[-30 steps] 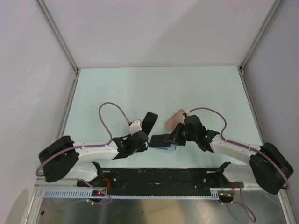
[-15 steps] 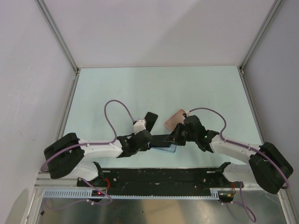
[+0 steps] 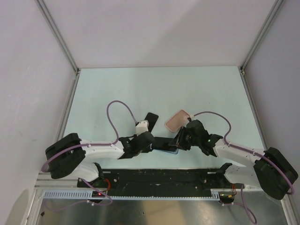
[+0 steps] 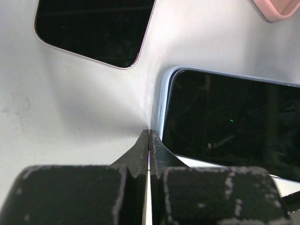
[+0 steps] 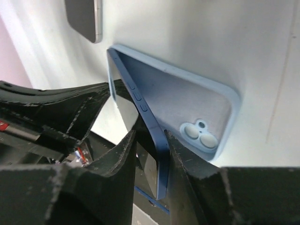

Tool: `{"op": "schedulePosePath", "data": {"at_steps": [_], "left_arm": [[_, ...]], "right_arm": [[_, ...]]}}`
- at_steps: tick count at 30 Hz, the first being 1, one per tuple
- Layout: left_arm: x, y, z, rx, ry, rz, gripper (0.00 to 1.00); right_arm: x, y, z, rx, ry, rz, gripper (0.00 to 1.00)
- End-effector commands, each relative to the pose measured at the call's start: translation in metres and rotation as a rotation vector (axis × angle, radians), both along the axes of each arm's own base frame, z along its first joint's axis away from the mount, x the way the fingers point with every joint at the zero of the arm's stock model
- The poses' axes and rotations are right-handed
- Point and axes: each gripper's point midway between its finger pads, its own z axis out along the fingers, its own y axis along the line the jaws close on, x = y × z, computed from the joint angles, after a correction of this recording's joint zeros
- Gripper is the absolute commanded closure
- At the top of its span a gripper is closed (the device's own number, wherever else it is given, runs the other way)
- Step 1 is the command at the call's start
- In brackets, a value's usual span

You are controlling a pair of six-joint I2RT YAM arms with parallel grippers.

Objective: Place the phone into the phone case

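Light blue and empty, the phone case (image 3: 176,121) lies flat on the table (image 3: 140,89). It is largely covered by the phone, though the right fingers (image 5: 187,173) have drawn back toward the near edge. The phone (image 4: 225,126) is not in it. It sits over the case, between the two sets of fingers, tipped up on one long edge with its blue side edge facing the right wrist. The right fingers have just eased apart and stand loosely either side of the raised edge, more a fence than a pinch. The left fingers (image 4: 140,150), pressed fully together and holding nothing, have slid in below the black slab (image 4: 93,28) to touch the phone's near corner. To my eye the phone is passing from a grip to a prop, so seating it remains undone.
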Motion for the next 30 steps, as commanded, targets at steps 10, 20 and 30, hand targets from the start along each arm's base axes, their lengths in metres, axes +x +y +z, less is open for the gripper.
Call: {"op": "schedulePosePath", "data": {"at_steps": [10, 20, 30], "left_arm": [[0.002, -0.03, 0.024, -0.108, -0.017, -0.022, 1.0], [0.003, -0.031, 0.028, -0.117, -0.023, -0.026, 1.0], [0.002, -0.03, 0.028, -0.12, -0.023, -0.022, 1.0]], "right_arm": [[-0.001, -0.036, -0.027, -0.187, -0.01, -0.052, 0.62], [0.005, -0.048, -0.021, -0.275, -0.052, -0.06, 0.54], [0.015, -0.058, -0.011, -0.349, -0.094, -0.068, 0.5]]}}
